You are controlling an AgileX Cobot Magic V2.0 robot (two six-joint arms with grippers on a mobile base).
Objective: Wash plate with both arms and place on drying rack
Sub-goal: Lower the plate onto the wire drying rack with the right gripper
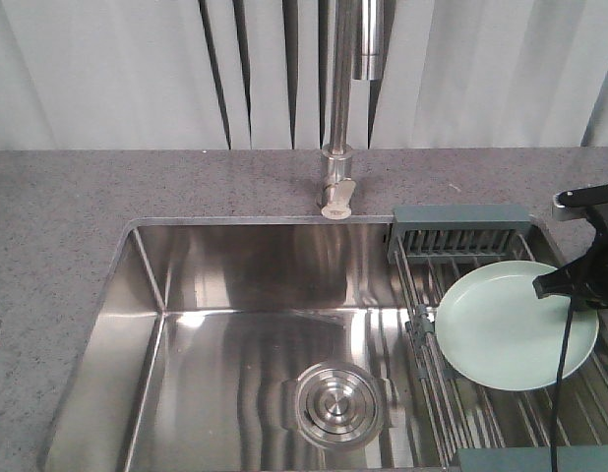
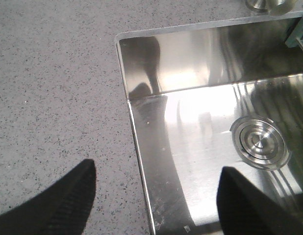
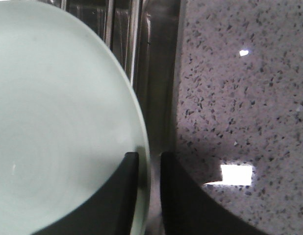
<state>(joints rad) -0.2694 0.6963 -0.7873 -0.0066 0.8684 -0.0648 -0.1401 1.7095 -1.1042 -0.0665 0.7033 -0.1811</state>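
The pale mint-green plate (image 1: 511, 334) lies on the steel wires of the drying rack (image 1: 461, 216) at the right end of the sink. My right gripper (image 1: 567, 285) is at the plate's right edge. In the right wrist view its jaws (image 3: 149, 157) stand close together astride the rim of the plate (image 3: 58, 122), one finger on the plate's face and one outside it. The rack wires (image 3: 134, 44) show beyond the plate. My left gripper (image 2: 156, 188) is open and empty, hanging over the sink's left edge.
The steel sink basin (image 1: 235, 315) holds a round drain cover (image 1: 338, 403), which also shows in the left wrist view (image 2: 259, 142). A faucet (image 1: 338, 147) stands behind the sink. Speckled grey counter (image 1: 58, 216) surrounds the basin, with curtains behind.
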